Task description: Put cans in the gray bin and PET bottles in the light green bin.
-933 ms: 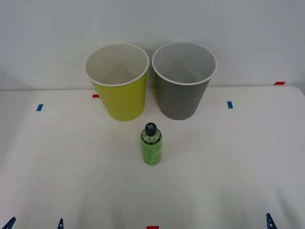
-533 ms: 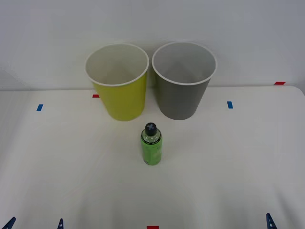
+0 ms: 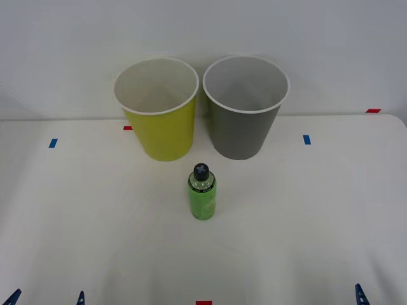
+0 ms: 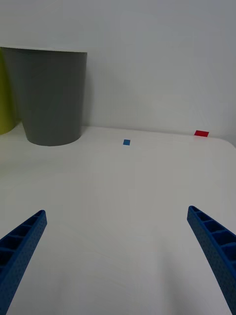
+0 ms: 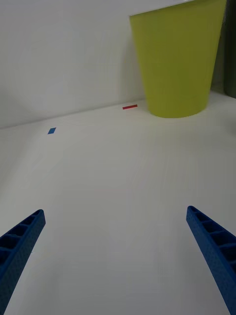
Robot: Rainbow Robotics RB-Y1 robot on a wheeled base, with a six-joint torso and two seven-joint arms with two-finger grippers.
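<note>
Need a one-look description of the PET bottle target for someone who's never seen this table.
On the white table, two tall tapered bins stand at the back: lime bin, gray bin. Just before the gap between them stands a small bright green plastic bottle, upright, black-capped, far shorter than either bin.

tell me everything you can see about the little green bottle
The PET bottle is small, of bright green see-through plastic, with a green label round its body and a black screw cap on top. It stands upright on the white table, alone, just in front of the gap between the light green bin and the gray bin, and reaches far lower than either. Nothing touches it but the table; its cap is on.
</note>
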